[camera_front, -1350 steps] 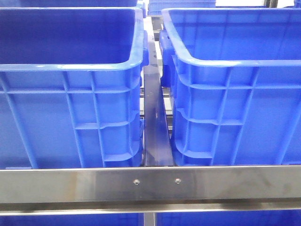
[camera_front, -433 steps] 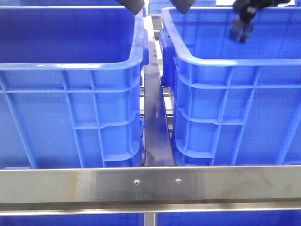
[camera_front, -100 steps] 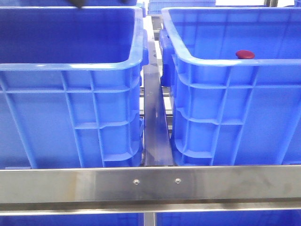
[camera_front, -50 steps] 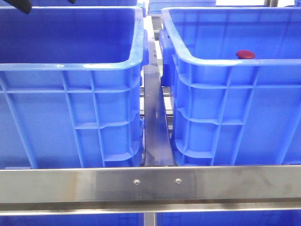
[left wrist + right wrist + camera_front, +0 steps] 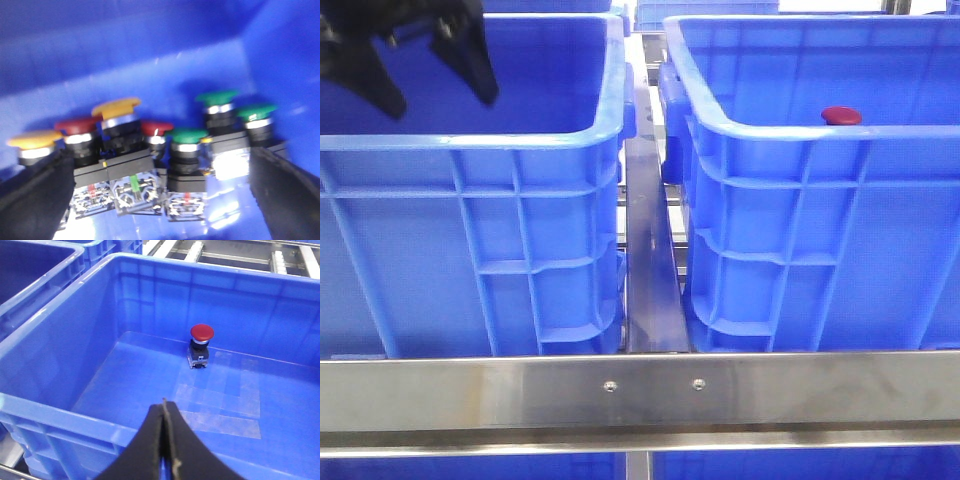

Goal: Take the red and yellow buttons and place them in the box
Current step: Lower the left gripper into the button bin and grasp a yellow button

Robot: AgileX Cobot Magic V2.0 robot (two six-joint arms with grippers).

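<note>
Front view shows the left gripper hanging inside the left blue crate, its two black fingers spread wide apart and pointing down toward the crate floor. Left wrist view gives what lies between those jaws: a tight cluster of upright push-button switches. Going across that cluster, a yellow button stands at one end just beside one finger, then a red button, then a taller yellow button with a second red button touching its side, then three green buttons toward the other finger. All stand cap-up with their long axes vertical, so the jaws must, I judge, shift toward the yellow-and-red end of the cluster and away from the green ones before closing; the left arm is the nearer one for this.

Over at the right blue crate, a lone red button stands upright on the floor near the far wall. The right gripper hovers above that crate's near rim, jaws pressed together and holding nothing.
</note>
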